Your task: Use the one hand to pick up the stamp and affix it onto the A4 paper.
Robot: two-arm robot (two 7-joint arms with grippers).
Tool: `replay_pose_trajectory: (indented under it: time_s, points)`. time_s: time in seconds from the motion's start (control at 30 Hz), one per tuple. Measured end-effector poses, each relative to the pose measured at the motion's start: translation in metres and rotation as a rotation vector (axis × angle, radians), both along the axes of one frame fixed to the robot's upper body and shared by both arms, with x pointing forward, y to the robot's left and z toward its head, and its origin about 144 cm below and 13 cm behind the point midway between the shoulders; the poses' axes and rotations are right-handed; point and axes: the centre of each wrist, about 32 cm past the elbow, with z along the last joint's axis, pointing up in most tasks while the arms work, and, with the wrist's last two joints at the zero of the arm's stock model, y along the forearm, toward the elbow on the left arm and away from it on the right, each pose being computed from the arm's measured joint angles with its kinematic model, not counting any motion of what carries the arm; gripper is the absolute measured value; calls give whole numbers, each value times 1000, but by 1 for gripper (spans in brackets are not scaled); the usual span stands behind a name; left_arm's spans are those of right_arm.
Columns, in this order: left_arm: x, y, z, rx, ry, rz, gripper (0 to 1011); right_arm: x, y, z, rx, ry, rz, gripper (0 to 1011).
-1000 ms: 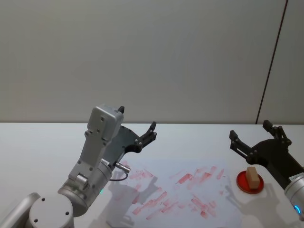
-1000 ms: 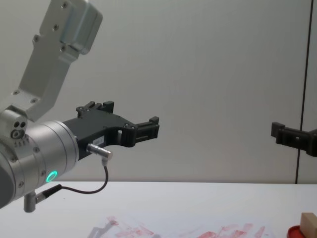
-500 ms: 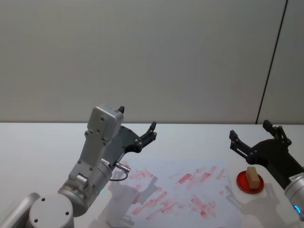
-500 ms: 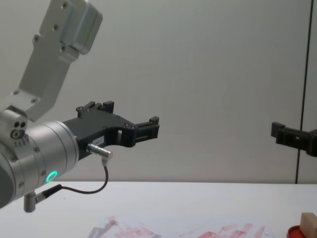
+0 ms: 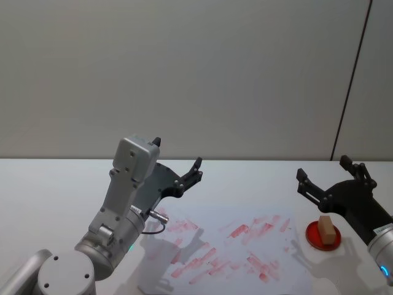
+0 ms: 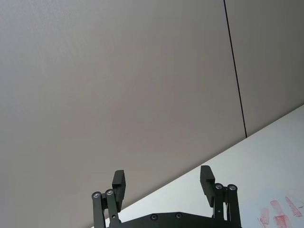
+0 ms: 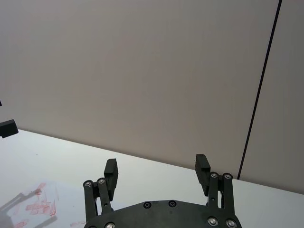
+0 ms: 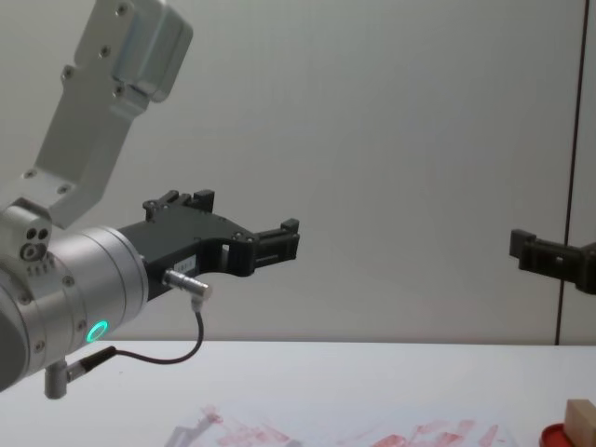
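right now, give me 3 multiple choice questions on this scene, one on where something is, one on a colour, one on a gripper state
1. Where is the stamp?
A. standing on the ink pad
B. lying on the A4 paper
C. held in the left gripper

2. What colour are the prints on the A4 paper?
A. blue
B. red
C. green

3. How are the right gripper's fingers?
A. shut on the stamp
B. shut on nothing
C. open, holding nothing

Answers:
1. A, the tan block stands upright on the round red ink pad, to the right of the sheet.
2. B, the sheet is smeared with red rectangular marks.
3. C, the right wrist view shows the two fingers spread apart with nothing between them, above and behind the stamp. The left gripper, raised over the sheet's far left corner, is open and empty too.
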Motion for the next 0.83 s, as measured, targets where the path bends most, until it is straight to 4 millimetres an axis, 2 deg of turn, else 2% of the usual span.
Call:
replay_pose_trajectory:
  time_s: [0.83]
  points:
    - [0, 0, 0, 0, 0, 0, 1002, 0, 0, 0, 0, 0, 0, 1001]
